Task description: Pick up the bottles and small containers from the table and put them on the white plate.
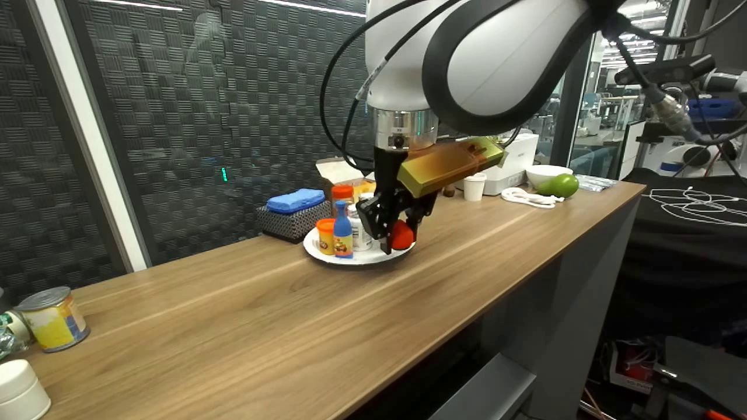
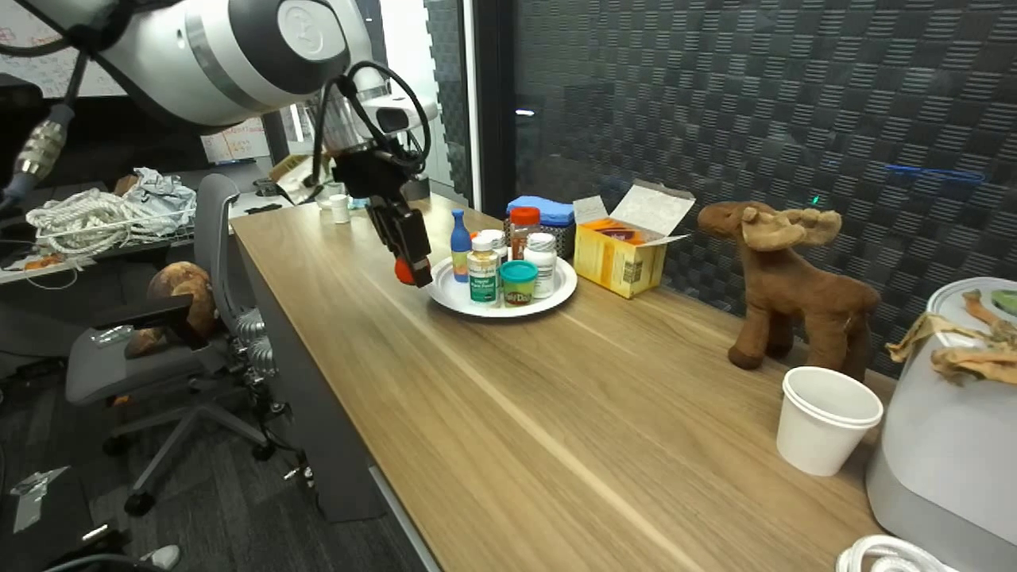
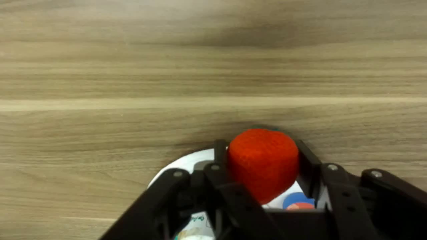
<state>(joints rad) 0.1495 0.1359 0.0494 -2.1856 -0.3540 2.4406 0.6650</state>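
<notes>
Arm (image 1: 508, 64) — bent downward near white plate (image 2: 565, 280) | fingers (image 3: 309, 167) — partly spread, gripping 1 red round object (image 3: 263, 163)

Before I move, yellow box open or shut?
Open: an exterior view shows the yellow box with flaps splayed and orange contents inside.

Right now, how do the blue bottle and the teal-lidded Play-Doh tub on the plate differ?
Height: the blue bottle is taller; the teal-lidded Play-Doh tub is short and squat.
Top: the bottle's is narrow; the tub's is broad and flat.
Shared: both stand upright on the white plate.
</notes>
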